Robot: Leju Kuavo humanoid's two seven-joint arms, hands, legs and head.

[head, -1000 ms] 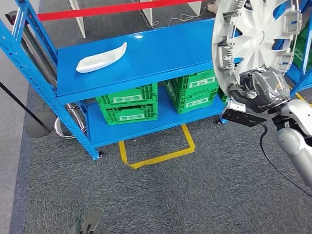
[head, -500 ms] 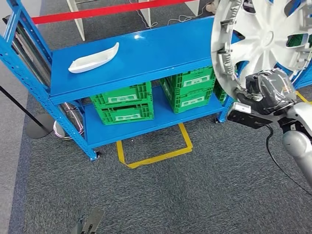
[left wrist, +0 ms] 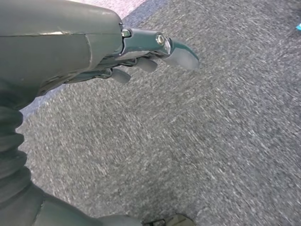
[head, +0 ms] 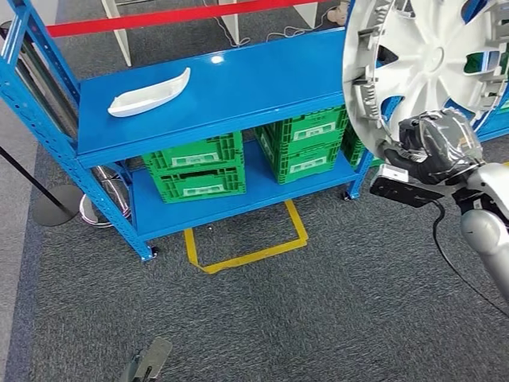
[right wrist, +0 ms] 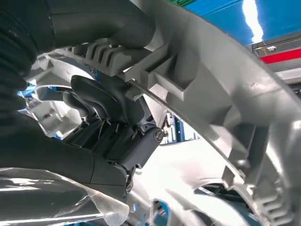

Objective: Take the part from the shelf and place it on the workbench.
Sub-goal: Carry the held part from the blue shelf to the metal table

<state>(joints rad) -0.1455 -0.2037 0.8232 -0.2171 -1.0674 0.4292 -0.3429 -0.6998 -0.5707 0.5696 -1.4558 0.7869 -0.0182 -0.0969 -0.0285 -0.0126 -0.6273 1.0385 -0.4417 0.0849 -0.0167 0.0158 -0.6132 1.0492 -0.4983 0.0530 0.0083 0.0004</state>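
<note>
While the right hand (head: 437, 143) grips its lower rim, the hubcap (head: 432, 64) stands on edge, inner side facing the robot.

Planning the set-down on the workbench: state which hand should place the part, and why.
Right. The right hand already grips the silver wheel cover by its rim, raised beside the blue shelf. The left hand hangs over the grey carpet, holding nothing.

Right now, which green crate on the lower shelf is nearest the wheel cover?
The small crate partly hidden behind the wheel cover; the other two sit further left.
</note>
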